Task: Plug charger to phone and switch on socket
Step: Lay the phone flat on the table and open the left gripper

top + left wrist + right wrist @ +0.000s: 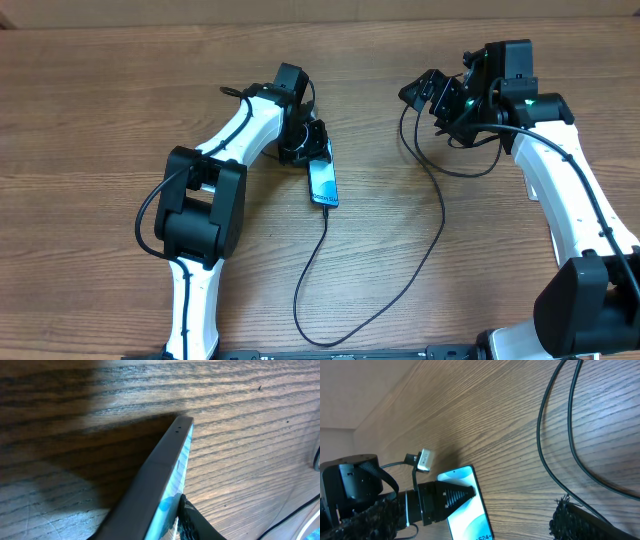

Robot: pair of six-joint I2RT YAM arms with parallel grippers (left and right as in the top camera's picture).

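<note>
The phone (323,182) is held tilted on the wooden table with its cyan screen facing sideways and up; it also shows in the right wrist view (467,505) and edge-on in the left wrist view (165,475). My left gripper (312,148) is part open around the phone's far end, one finger on the screen (455,497). The black charger cable (420,262) runs from the phone's near end, loops toward the table's front and back up under my right gripper (430,100); it also shows in the right wrist view (555,445). The right gripper (472,510) hovers open and empty. The plug is in the phone's near end.
A loop of the black cable (455,168) lies below the right gripper. A small white tag (424,460) hangs on a wire of the left arm. The wooden table (100,120) is bare to the left.
</note>
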